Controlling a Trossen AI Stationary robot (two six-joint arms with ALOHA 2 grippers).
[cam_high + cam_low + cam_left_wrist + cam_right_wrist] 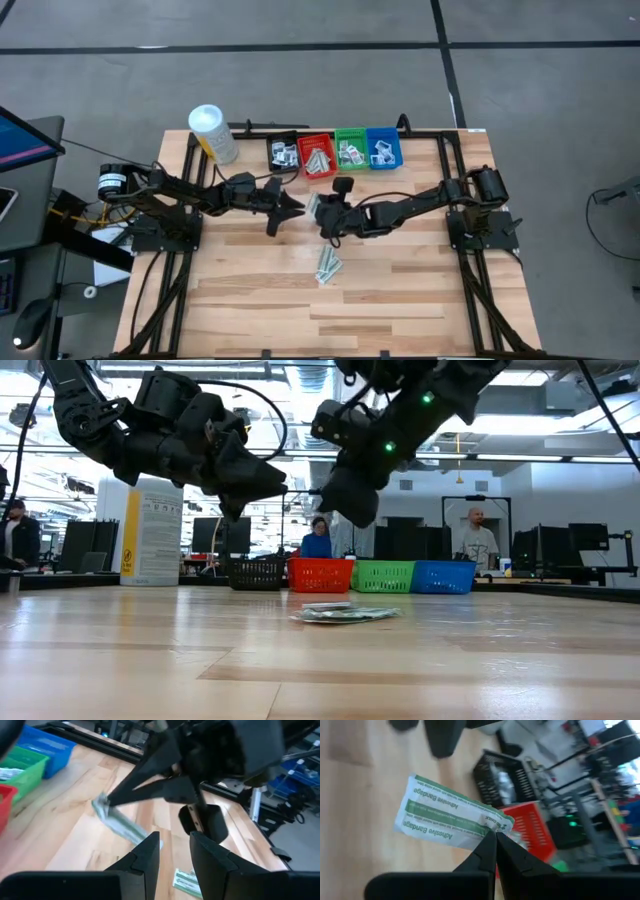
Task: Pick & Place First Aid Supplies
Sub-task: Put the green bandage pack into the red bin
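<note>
Four bins (335, 150) sitting in one row, two bandage strips (328, 267) lying mid-table, right gripper (495, 840) hovering, clamping one adhesive bandage strip (445, 815), left gripper (172, 851) hovering alongside, fingers apart, empty.

Both arms reach inward and meet mid-counter. The right hand (495, 845) is pinched closed; the left hand (172, 852) hovers with fingers parted.

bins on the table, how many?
4, side by side along the table's far edge: black bin, red bin, green bin, blue bin. None looks hidden.
</note>
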